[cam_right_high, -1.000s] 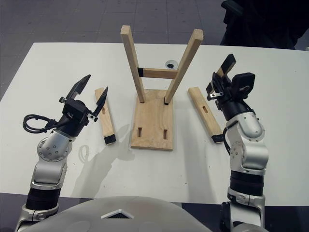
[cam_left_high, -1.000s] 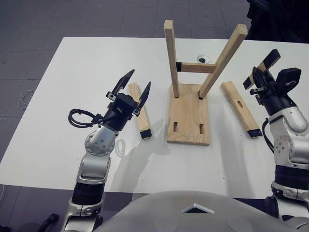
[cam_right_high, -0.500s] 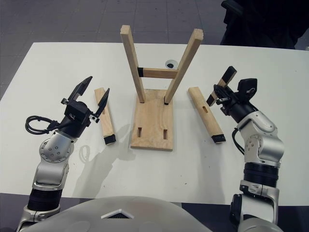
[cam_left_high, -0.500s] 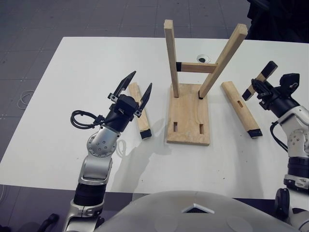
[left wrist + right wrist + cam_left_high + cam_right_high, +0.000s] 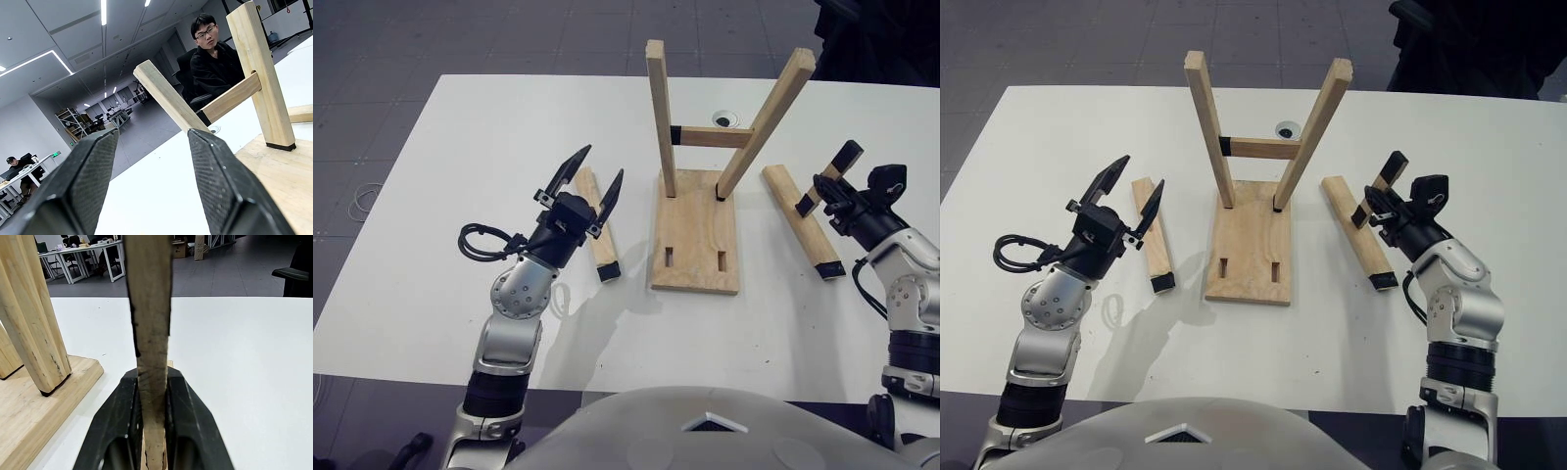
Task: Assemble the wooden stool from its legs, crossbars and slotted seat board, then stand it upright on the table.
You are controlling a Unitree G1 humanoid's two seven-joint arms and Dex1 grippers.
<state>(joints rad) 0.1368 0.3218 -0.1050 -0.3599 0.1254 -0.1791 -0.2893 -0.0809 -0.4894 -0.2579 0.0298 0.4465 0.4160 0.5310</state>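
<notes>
Your white table (image 5: pixel 460 147) stands on a grey tiled floor (image 5: pixel 372 49), with the seat board (image 5: pixel 695 257) lying flat mid-table and two upright legs (image 5: pixel 658 117) slotted into it, joined by a crossbar. Your left gripper (image 5: pixel 601 162) hangs wide open and empty over one loose leg (image 5: pixel 603 245). Your right gripper (image 5: pixel 151 374) is clamped on a short bar (image 5: pixel 842 162) above the other loose leg (image 5: pixel 803 223).
</notes>
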